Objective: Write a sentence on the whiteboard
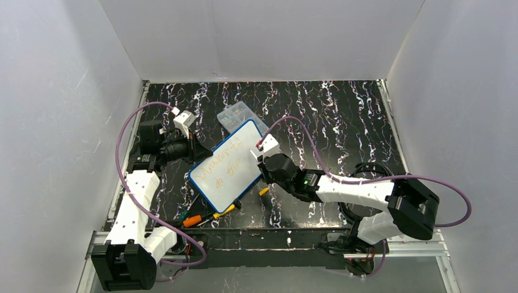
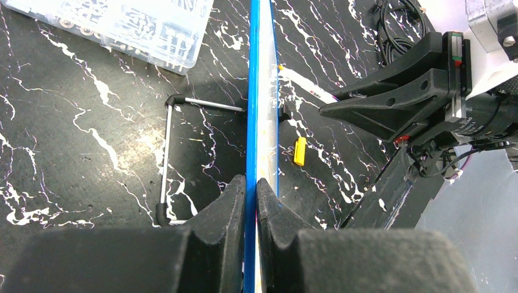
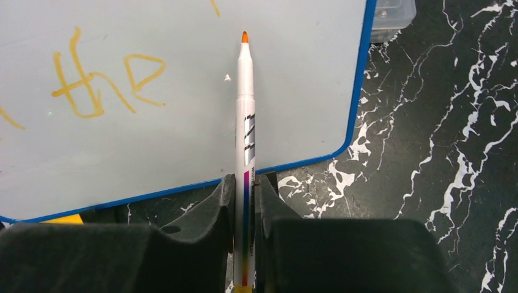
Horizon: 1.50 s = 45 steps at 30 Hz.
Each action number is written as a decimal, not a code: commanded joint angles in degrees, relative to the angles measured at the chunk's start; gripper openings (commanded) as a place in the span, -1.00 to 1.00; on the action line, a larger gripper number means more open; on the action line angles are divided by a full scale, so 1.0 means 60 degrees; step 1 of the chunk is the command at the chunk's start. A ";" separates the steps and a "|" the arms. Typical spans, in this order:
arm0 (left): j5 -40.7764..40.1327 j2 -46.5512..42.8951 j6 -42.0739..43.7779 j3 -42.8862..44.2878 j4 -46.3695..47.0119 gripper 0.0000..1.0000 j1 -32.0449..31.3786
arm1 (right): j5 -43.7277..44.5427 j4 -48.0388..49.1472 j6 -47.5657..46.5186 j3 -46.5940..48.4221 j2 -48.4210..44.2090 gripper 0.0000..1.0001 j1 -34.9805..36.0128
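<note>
Over the board's right side, the right gripper is pinching a slim white marker by its lower barrel. Its jaws are drawn almost together on the barrel, and the orange tip is pointing out over the whiteboard; whether the tip is touching the face cannot be told. The left gripper is clamping the board's blue rim on its own side, jaws closed down onto the thin panel. The board is sitting slanted mid-table between the two grippers, with the sentence running across it in two orange lines. In my judgement the board is light, stiff and thin, with a glossy face likely to slip, so the rim is the sound place to hold and brace it against pen pressure. The marker is light and smooth, and may twist in the pads if pressed hard. Beyond the board's far corner, a clear compartment box is lying on the black marbled table.
</note>
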 commanded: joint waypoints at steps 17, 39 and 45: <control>0.0327 -0.0131 0.0056 -0.0014 -0.0188 -1.00 -0.0063 | -0.0925 0.0269 -0.0368 0.0307 0.0521 -0.97 -0.0084; 0.0342 -0.0175 0.0044 -0.0023 -0.0203 -1.00 -0.0063 | -0.0677 -0.0374 0.0144 -0.0055 0.0514 -0.97 0.0022; 0.0328 -0.0190 0.0035 -0.0022 -0.0201 -1.00 -0.0063 | -0.0434 -0.0538 0.0251 0.0081 0.0675 -0.97 0.0015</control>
